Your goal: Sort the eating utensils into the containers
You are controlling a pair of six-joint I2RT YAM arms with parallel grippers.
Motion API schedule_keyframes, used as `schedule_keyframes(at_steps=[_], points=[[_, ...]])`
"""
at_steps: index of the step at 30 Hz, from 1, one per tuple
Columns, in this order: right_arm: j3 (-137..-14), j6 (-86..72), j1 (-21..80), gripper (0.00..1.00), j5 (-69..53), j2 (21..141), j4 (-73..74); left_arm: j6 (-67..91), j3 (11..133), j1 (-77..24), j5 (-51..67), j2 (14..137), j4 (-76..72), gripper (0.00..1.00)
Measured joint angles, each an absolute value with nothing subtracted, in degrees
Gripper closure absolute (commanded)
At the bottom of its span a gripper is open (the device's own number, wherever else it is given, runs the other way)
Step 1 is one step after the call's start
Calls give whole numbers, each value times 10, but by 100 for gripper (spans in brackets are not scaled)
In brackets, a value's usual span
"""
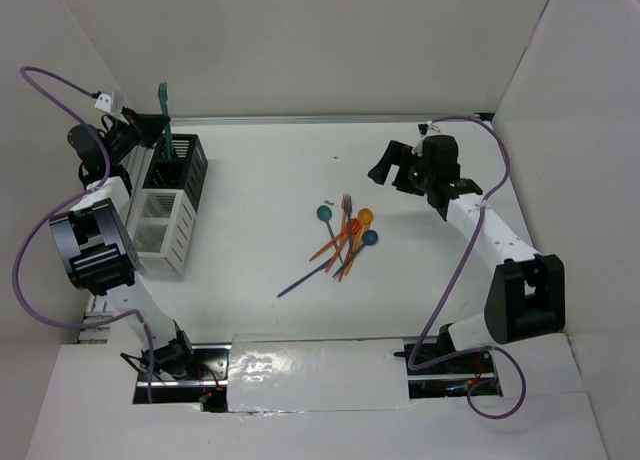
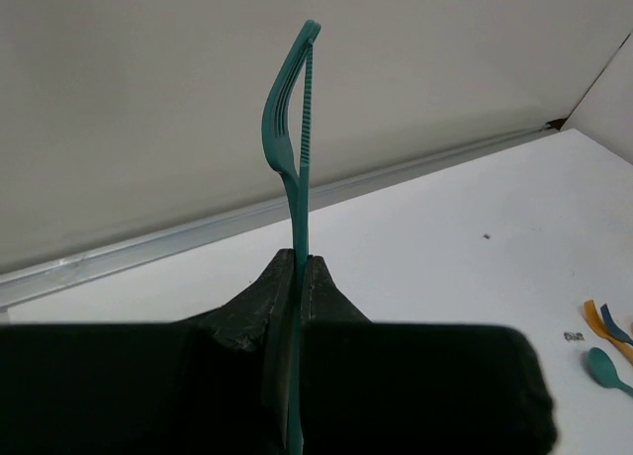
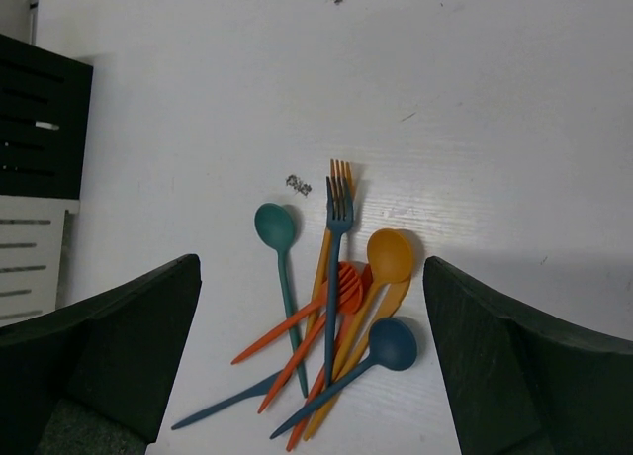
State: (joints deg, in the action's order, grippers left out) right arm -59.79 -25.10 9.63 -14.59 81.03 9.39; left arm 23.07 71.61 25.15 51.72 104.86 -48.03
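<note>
The teal fork (image 2: 295, 148) is pinched upright in the left gripper (image 2: 297, 282) over the black container (image 1: 197, 165) — it should be lowered straight, tines up, then released. The right gripper (image 3: 312, 346) stands wide — nothing is held — above the loose utensils (image 3: 331, 277) on the tabletop (image 3: 514, 99).

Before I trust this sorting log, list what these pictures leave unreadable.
Left wrist: lower handle of the slim teal plastic fork, hidden inside the left gripper.
Right wrist: black slotted rectangular bin, cut off at left edge.
Top external: overlapping orange plastic utensils, too small to count.
</note>
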Motion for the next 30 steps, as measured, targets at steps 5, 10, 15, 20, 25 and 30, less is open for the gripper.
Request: schedule_keyframes(at_steps=[5,10,15,20,25,30], points=[[-617,-255,110,0,-122,833,84,249,761,258,535,1110,-538,100],[-634,-257,133,0,-98,856,77,255,803,258,544,1154,-562,100],[-657,-257,150,0,-74,883,76,260,799,258,559,1186,-639,99],[-676,-257,163,0,-58,906,76,259,800,258,573,1215,-646,99],[-683,-256,167,0,-48,916,75,254,818,258,579,1233,-647,95],[-700,-251,168,0,-40,933,73,240,829,258,594,1239,-642,85]])
